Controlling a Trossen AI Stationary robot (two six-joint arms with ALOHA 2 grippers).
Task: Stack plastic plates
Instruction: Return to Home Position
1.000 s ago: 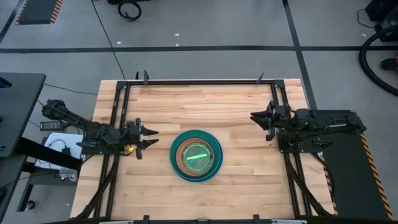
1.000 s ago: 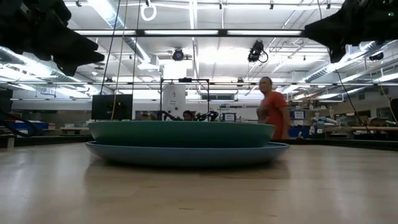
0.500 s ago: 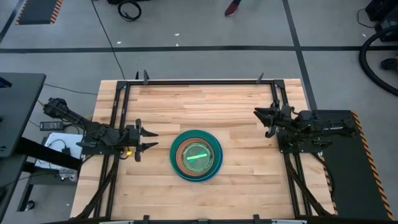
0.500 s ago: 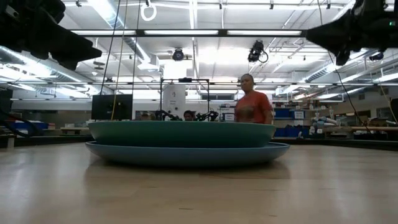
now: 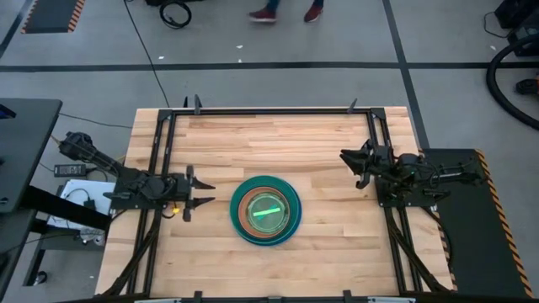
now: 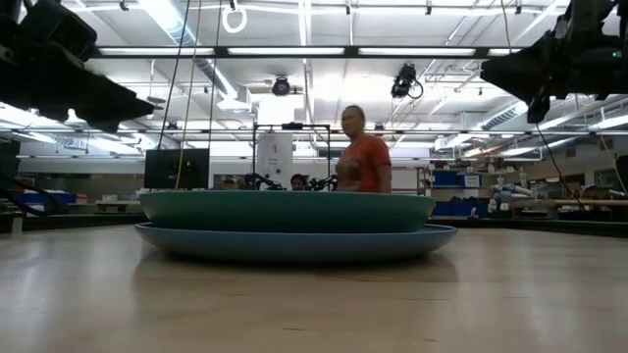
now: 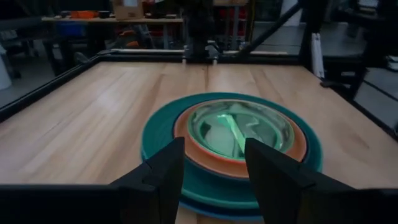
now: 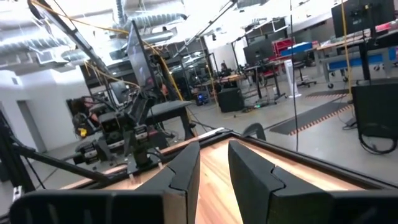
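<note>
One stack of round plastic plates [image 5: 266,209] rests on the middle of the table. A large blue plate is at the bottom, with a teal-green one on it. Above them show a tan-orange rim and a translucent green top with a bright lime streak [image 7: 239,134]. In the low view only the two large plates [image 6: 294,224] show; the smaller ones are hidden inside. My left gripper [image 5: 205,195] is open and hovers left of the stack, pointing at it [image 7: 214,146]. My right gripper [image 5: 347,165] is open and hangs above the table's right side, away from the stack [image 8: 213,146].
Bare wood surrounds the stack on all sides. A black metal frame [image 5: 269,110] runs along the table's edges. A person in an orange shirt [image 6: 361,162] walks through the room beyond the far edge, and their shoes [image 5: 286,12] show on the floor.
Both grippers have sunk a little at their own sides of the table, without shutting or touching anything. The stack has kept still. The person beyond the table has walked across the room toward the left.
</note>
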